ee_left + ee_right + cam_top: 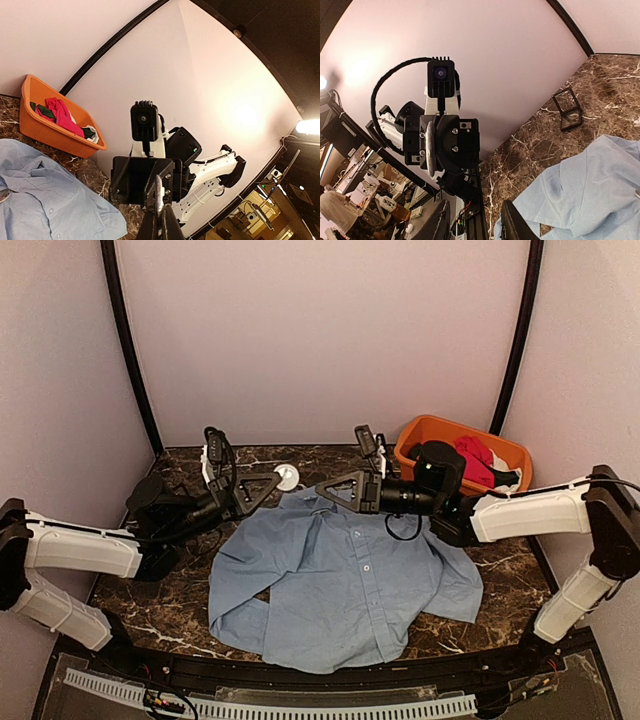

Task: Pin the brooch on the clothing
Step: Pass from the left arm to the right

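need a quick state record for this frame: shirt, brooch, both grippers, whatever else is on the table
shirt: light blue, spread on the marble table, front up, collar at the far side
brooch: small, white and round, held in the left gripper's fingertips
left gripper: shut, just left of the collar
right gripper: open, by the collar, facing the left gripper
basket: orange, far right corner, holding a red garment
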